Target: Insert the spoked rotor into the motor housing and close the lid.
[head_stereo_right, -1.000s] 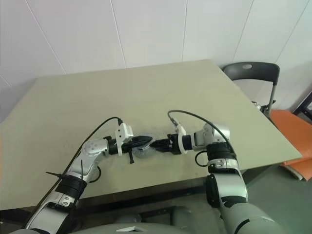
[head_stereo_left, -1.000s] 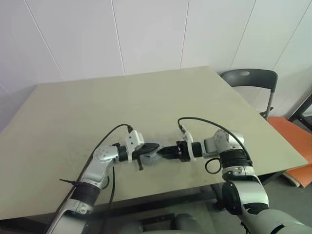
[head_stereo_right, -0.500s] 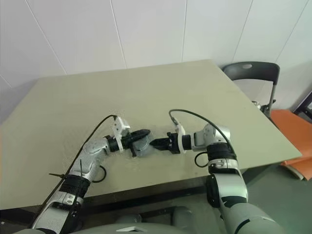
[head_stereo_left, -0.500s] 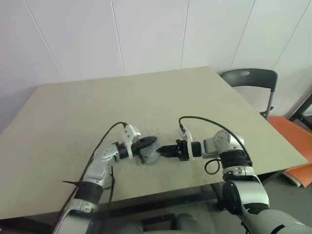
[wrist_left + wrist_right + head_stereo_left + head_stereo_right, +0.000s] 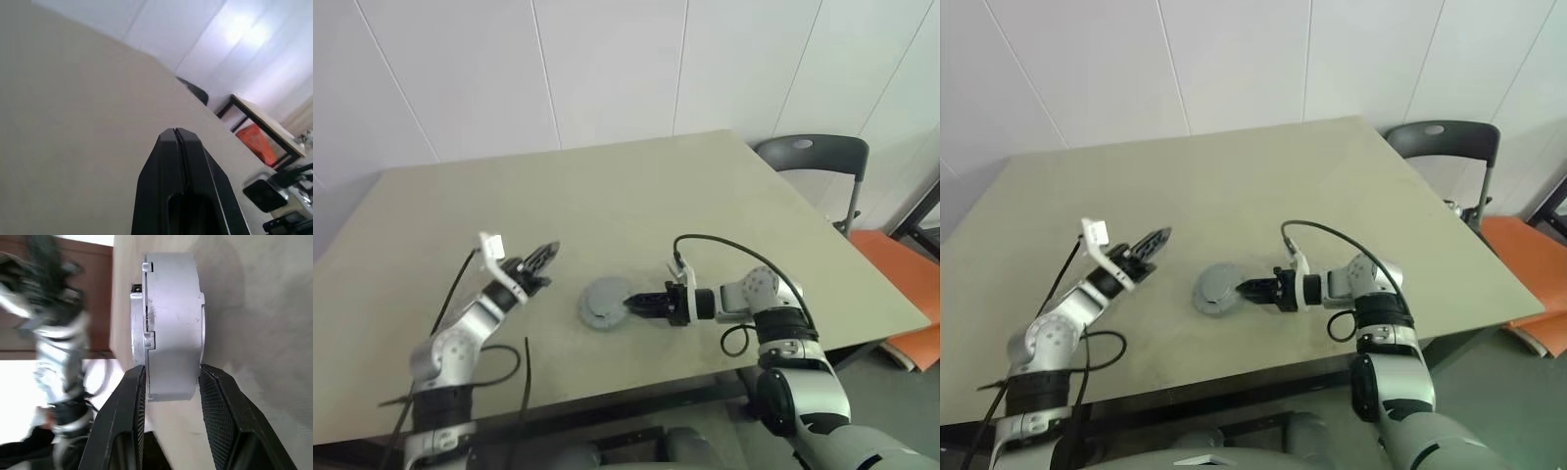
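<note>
The right claw pinches the edge of the grey motor housing, which is held just above the table with its lid on. The left claw, fingers pressed together and empty, hovers well apart over the table.

Left claw has swung away from the lid

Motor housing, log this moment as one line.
motor housing: lid on, held just above table | right gripper: gripping its rim | left gripper: shut, empty, raised
</note>
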Controlling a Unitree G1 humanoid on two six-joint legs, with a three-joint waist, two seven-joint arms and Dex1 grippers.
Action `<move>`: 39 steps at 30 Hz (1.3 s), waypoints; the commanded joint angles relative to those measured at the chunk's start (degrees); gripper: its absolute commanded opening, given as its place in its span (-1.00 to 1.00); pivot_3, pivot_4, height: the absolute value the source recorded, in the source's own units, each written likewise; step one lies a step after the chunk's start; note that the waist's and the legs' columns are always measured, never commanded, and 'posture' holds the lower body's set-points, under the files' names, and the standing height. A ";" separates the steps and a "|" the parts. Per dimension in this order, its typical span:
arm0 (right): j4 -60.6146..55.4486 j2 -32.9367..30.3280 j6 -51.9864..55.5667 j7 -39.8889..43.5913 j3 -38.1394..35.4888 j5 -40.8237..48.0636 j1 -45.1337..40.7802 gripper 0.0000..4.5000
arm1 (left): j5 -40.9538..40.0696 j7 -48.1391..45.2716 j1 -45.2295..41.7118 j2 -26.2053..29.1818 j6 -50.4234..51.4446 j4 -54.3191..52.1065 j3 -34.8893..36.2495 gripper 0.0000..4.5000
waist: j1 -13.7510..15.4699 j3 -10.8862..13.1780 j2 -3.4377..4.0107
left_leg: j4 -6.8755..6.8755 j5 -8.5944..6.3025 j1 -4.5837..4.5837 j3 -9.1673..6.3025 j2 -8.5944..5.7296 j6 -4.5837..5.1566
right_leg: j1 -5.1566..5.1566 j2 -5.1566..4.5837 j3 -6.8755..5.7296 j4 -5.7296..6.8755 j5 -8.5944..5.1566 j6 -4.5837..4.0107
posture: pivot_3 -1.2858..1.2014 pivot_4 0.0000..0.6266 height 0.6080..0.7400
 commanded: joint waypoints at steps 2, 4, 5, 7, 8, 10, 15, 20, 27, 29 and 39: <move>-0.23 3.95 0.72 -1.75 -8.75 5.67 -3.41 -0.40 | -2.94 3.38 4.69 0.15 2.74 -5.02 2.54 -1.00 | 0.75 0.14 -0.09 | 0.01 0.01 -0.07 0.02 -0.03 -0.02 | -0.08 -0.02 0.00 -0.01 0.09 -0.15 | 0.03 -1.00 1.00; 0.64 5.01 0.26 -3.52 -12.07 6.31 -4.55 -0.40 | -5.16 4.54 6.17 -0.65 3.36 -6.17 3.91 -1.00 | 1.32 0.29 -0.22 | 0.03 0.02 -0.13 0.01 -0.09 -0.04 | -0.11 -0.08 0.00 -0.01 0.10 -0.17 | 0.03 -1.00 1.00; 0.88 5.42 0.10 -4.17 -13.18 6.63 -4.98 -0.40 | -5.80 4.88 6.65 -0.89 3.54 -6.53 4.28 -1.00 | 1.71 0.31 -0.23 | 0.04 0.03 -0.15 0.00 -0.16 -0.08 | -0.12 -0.15 -0.01 -0.02 0.11 -0.18 | 0.03 -1.00 1.00; 1.31 6.31 -0.36 -5.59 -15.15 7.24 -5.78 -0.40 | -6.57 5.38 7.46 -1.04 3.73 -7.55 4.48 -1.00 | 2.52 0.33 -0.25 | 0.04 0.04 -0.15 0.03 -0.26 -0.08 | -0.10 -0.23 0.00 -0.05 0.11 -0.17 | 0.03 -1.00 1.00; 1.68 6.70 -0.76 -6.13 -16.16 7.65 -6.24 -0.40 | -7.61 5.91 7.52 -1.42 3.98 -8.07 4.90 -1.00 | 2.65 0.33 -0.24 | 0.02 0.03 -0.15 0.02 -0.31 -0.08 | -0.09 -0.27 0.00 -0.10 0.10 -0.17 | 0.03 -1.00 1.00; 2.04 7.23 -1.55 -7.01 -17.17 7.91 -6.80 -0.40 | -10.01 6.92 7.29 -2.15 4.51 -8.67 6.08 -1.00 | 2.63 0.34 -0.25 | 0.00 0.03 -0.17 0.02 -0.36 -0.08 | -0.08 -0.30 0.00 -0.15 0.10 -0.17 | 0.03 -1.00 1.00; 3.43 9.29 -5.02 -9.50 -18.91 8.64 -7.67 -0.40 | -15.37 9.09 7.10 -2.85 5.38 -9.21 8.36 -1.00 | 2.29 0.36 -0.25 | -0.08 0.03 -0.21 0.05 -0.36 -0.08 | -0.14 -0.32 0.03 -0.23 0.10 -0.16 | 0.03 -1.00 1.00; 4.82 10.72 -8.50 -11.34 -19.72 9.34 -8.14 -0.40 | -22.01 11.60 7.16 -3.34 6.60 -9.30 10.13 -0.59 | 2.21 0.37 -0.24 | -0.07 0.03 -0.22 0.07 -0.34 -0.08 | -0.18 -0.30 0.04 -0.18 0.10 -0.17 | 0.03 -1.00 1.00; 8.22 13.08 -14.89 -13.23 -20.97 10.40 -9.96 -0.40 | -30.59 17.72 6.41 -4.17 7.48 -10.49 10.95 0.41 | 2.25 0.39 -0.27 | -0.03 0.04 -0.22 0.10 -0.35 -0.08 | -0.16 -0.30 0.06 -0.17 0.11 -0.17 | 0.03 -1.00 1.00; 8.53 13.85 -15.78 -13.44 -20.79 10.78 -10.26 -0.40 | -32.41 19.64 6.46 -3.94 8.28 -10.74 10.47 0.72 | 2.24 0.39 -0.27 | -0.05 0.04 -0.22 0.10 -0.35 -0.08 | -0.17 -0.30 0.06 -0.17 0.11 -0.17 | 0.03 -1.00 1.00; 9.16 15.62 -18.02 -13.63 -18.67 11.70 -10.77 -0.40 | -42.36 26.27 6.66 -2.42 12.52 -10.36 7.75 0.99 | 2.24 0.39 -0.27 | -0.04 0.04 -0.22 0.12 -0.35 -0.09 | -0.19 -0.28 0.09 -0.12 0.11 -0.18 | 0.03 -1.00 1.00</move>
